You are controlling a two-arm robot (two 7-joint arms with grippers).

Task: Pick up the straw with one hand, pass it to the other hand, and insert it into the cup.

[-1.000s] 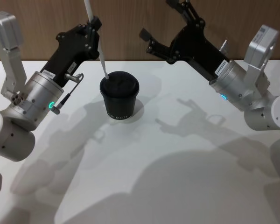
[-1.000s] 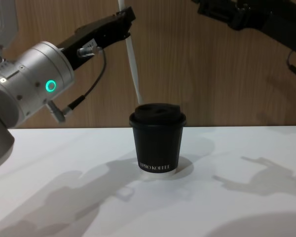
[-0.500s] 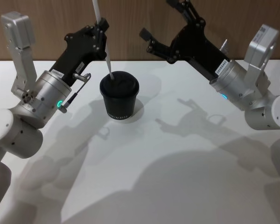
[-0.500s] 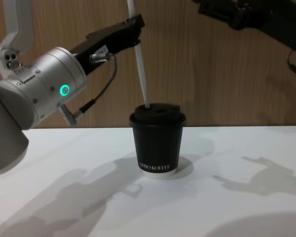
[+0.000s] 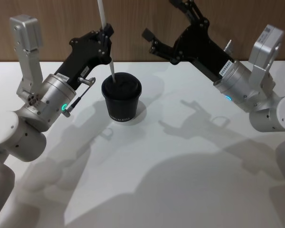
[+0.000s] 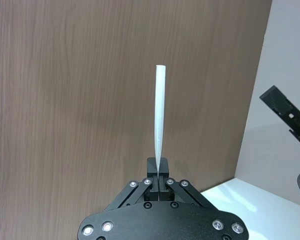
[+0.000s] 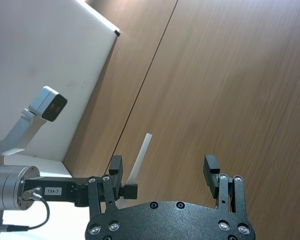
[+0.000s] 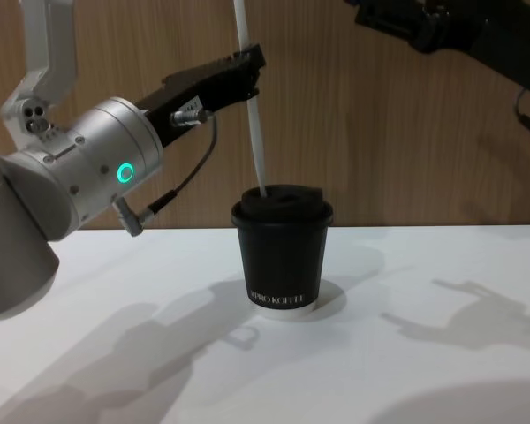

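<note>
The black lidded cup (image 5: pixel 121 99) (image 8: pixel 283 245) stands on the white table. My left gripper (image 5: pixel 106 37) (image 8: pixel 252 72) (image 6: pixel 159 181), on the green-lit arm, is shut on the white straw (image 5: pixel 107 41) (image 8: pixel 253 115) (image 6: pixel 159 117). The straw is nearly upright, and its lower tip rests on the left part of the cup's lid. My right gripper (image 5: pixel 165 20) (image 7: pixel 165 172), on the blue-lit arm, hangs open and empty, raised behind and to the right of the cup.
A wooden wall (image 5: pixel 133 28) runs behind the white table (image 5: pixel 180 171). Arm shadows fall across the tabletop around the cup.
My left arm has swung right and forward with the straw, bringing it more upright. Its lower tip moved from the cup's left edge onto the lid. The right arm stayed still.
</note>
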